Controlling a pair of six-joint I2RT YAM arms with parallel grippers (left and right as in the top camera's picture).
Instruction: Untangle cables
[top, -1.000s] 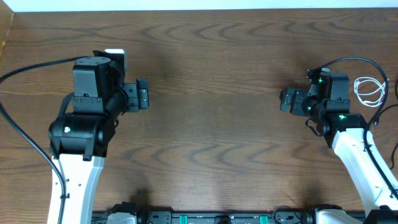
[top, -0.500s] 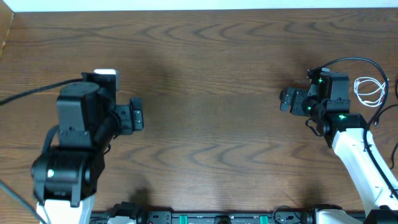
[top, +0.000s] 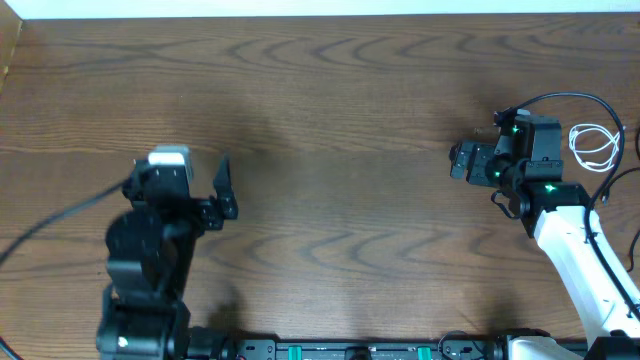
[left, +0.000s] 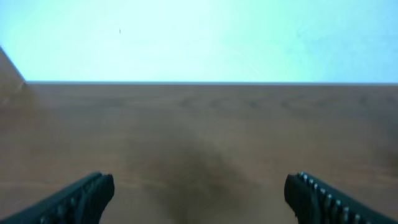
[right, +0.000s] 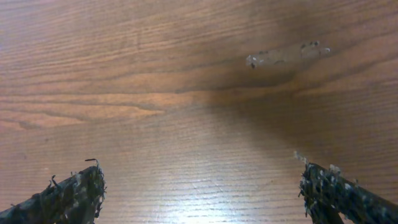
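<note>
At the near left of the desk (top: 330, 90) the left tool (top: 227, 188) hangs above the bare wood and points toward the far side. In the left wrist view its two fingers (left: 84, 198) stand wide apart, with nothing between them, only brown desk and a pale wall behind it. A little farther, at the right side, the right tool (top: 455, 161) points down and toward the far side of the desk. Its fingers (right: 69, 196) are also spread apart and hold nothing; under them is wood grain with a small pale scuff mark (right: 286, 55). Behind the right arm, near the far right edge, the white cable (top: 594, 147) lies in small loops. The thin black cable (top: 572, 96) makes an arc just beside it, on the far side. The white cable is well apart from the two tools; the black one is attached to the right tool.
</note>
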